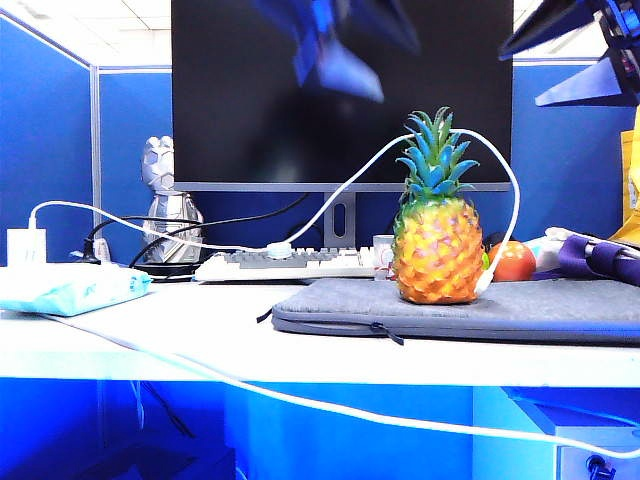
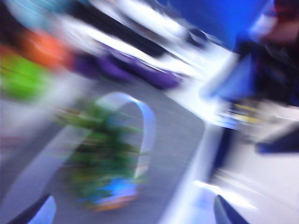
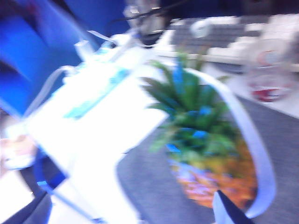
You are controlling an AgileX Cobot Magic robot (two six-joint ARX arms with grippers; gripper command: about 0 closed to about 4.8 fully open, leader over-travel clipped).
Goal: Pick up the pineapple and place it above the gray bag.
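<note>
Orange diamond-patterned pineapple (image 1: 436, 250) (green-blue crown), gray bag (image 1: 520, 305)

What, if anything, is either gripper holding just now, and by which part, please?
Nothing is held. The pineapple stands free on the gray bag; the left gripper and right gripper hang open above.

White table (image 1: 200, 340) with gray bag (image 1: 520, 305), wipes packet (image 1: 70, 288), keyboard (image 1: 290, 264)

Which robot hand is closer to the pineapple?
Left, probably. The left gripper hangs open, blurred, above the pineapple on the gray bag. The right gripper, open too, sits farther off, high to its right.
</note>
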